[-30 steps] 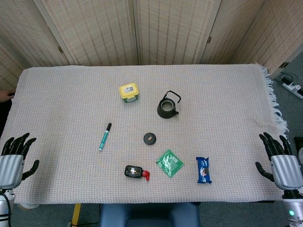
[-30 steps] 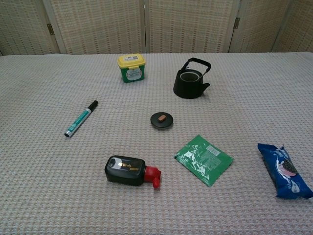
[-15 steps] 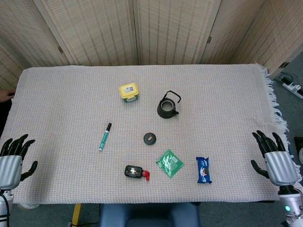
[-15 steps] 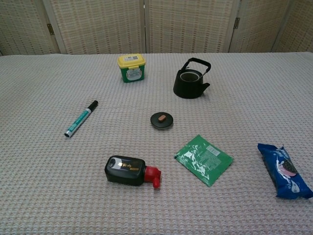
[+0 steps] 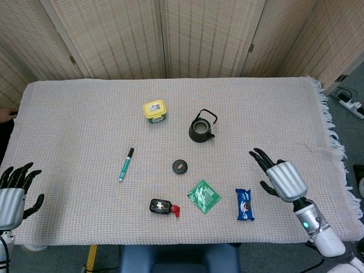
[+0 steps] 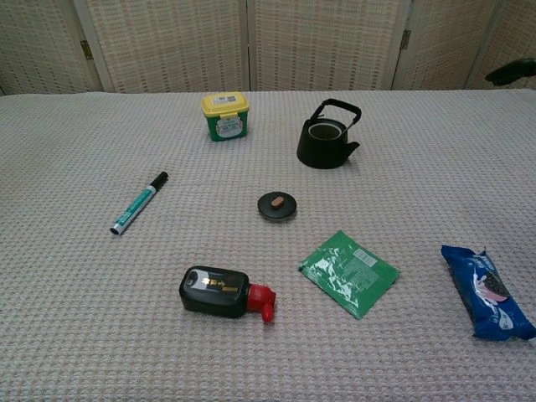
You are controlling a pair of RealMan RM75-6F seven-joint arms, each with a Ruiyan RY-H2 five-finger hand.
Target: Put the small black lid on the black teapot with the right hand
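Fingers (image 5: 259,154) of the right hand (image 5: 280,178) are spread wide and hold nothing; the hand hangs over the cloth (image 5: 85,114) near the table's right side, palm down, fingertips pointing toward the centre. In the chest view only a dark fingertip shows at the upper right edge. Left hand (image 5: 12,192) sits off the front left corner, fingers apart and empty.

Half a second ago the right hand was off the right edge of the table; it has now swung inward over the cloth, just beyond the blue packet (image 5: 244,204). The left hand has barely moved.

Lid (image 5: 180,166) lies flat near the middle, well apart from both hands. Teapot (image 5: 201,128) stands upright behind it, open-topped, handle raised. Also on the cloth: a yellow tub (image 5: 154,110), a marker (image 5: 125,164), a black bottle (image 5: 162,206) with a red cap, and a green sachet (image 5: 203,195). Woven screens (image 5: 199,34) close off the back.
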